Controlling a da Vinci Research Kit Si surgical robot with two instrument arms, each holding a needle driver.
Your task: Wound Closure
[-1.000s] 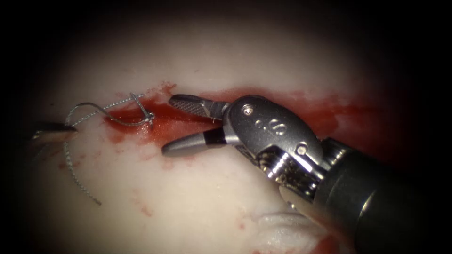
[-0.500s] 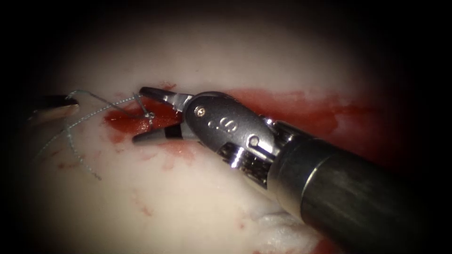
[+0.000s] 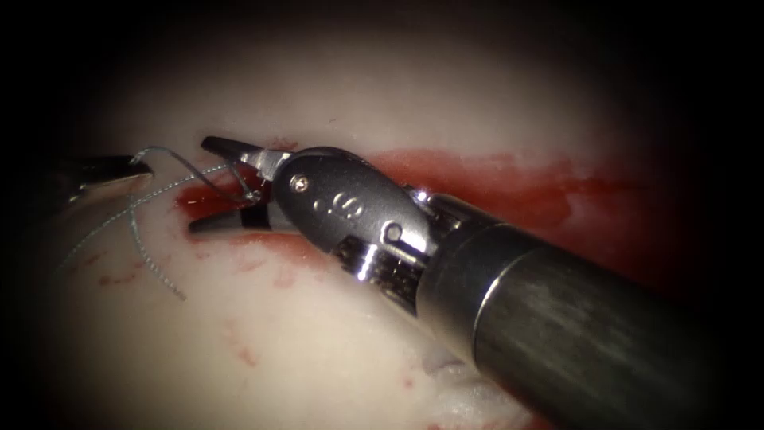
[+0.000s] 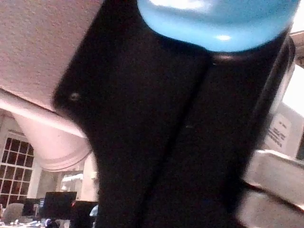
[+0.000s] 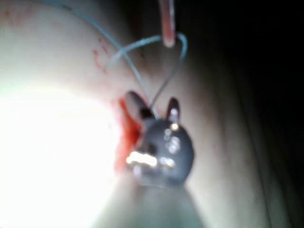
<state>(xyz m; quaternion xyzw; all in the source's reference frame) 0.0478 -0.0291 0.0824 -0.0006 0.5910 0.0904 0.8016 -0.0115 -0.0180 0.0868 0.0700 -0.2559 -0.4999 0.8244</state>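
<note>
Two tools meet at the left end of the cut (image 3: 509, 163), which runs left to right across the pale tissue (image 3: 318, 342) with red fluid (image 3: 549, 191) pooled along it. Largest is the right arm's tool, its shaft slanting from the lower right up toward the upper left, long axis close to the line of the cut and tips pointing left. Its end effector (image 3: 200, 185) is spread and holds nothing, one jaw above and one below the knot (image 3: 253, 194); the right wrist view also shows it (image 5: 152, 102) straddling the strand. One second ago it lay further right with the knot beyond its tips; it has since slid left along the cut. At the dark left edge, the left arm's end effector (image 3: 119, 169) is pressed together, pinching the thread (image 3: 147, 251), and sits higher than before. From there the thread arcs to the knot, and a loose tail trails down over bare tissue, which lies open below and left of the cut.
</note>
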